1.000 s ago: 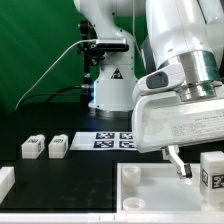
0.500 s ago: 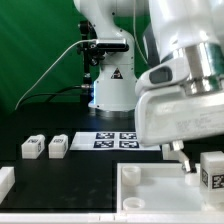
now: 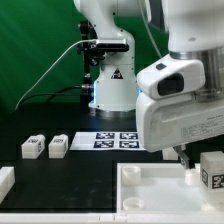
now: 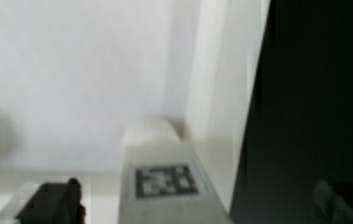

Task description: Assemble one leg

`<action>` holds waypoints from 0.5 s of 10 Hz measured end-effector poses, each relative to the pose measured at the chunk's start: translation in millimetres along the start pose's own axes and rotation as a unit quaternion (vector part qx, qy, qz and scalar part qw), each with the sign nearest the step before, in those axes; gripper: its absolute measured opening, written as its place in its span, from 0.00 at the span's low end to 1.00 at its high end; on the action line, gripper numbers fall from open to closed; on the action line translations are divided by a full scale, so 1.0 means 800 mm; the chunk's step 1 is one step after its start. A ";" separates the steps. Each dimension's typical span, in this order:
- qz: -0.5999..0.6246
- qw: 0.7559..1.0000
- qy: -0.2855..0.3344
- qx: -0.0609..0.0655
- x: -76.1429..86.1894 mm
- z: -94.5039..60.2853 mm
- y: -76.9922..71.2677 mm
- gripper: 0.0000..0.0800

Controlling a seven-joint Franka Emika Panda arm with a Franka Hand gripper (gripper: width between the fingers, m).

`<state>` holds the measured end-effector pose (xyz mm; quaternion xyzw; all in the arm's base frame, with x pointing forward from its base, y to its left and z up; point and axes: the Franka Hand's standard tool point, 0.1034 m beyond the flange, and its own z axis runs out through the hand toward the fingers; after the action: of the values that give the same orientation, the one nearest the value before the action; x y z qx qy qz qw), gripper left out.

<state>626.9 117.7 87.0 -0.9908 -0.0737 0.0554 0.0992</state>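
Wrist view: gripper is wide open w/ nothing in its hold. Its two dark fingers stand well apart, and the leg sits in the gap btw them, touching neither. The leg's b/w tag faces the camera. The leg shows against a pale white surface, close to where the white meets a black area. Picture is blurred, so can't tell what that white surface is

Exterior view: the arm's big white wrist housing fills the exterior view's right, hanging low just above the leg. The leg stands upright at the exterior view's right edge, by the near right corner of the tray. One dark fingertip pokes out below the housing, just beside the leg. The leg rests on the tray, not on the black table behind it

At the exterior view's left, a spare leg and a second spare leg sit side by side on the table, well apart from the gripper. The marker board lies flat btw them and the housing. A white part is cut off at the near left edge. The robot base stands far back before a green backdrop
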 end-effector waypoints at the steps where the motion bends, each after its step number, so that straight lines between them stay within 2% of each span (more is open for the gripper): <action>1: 0.001 1.000 0.008 -0.002 0.001 0.003 0.002 0.81; 3: 0.012 1.000 0.027 -0.006 0.003 0.013 -0.005 0.81; 4: 0.012 1.000 0.026 -0.006 0.002 0.013 -0.003 0.67; 5: 0.012 1.000 0.027 -0.006 0.002 0.013 -0.003 0.67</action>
<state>627.2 122.3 76.8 -0.9933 -0.0597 0.0298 0.0947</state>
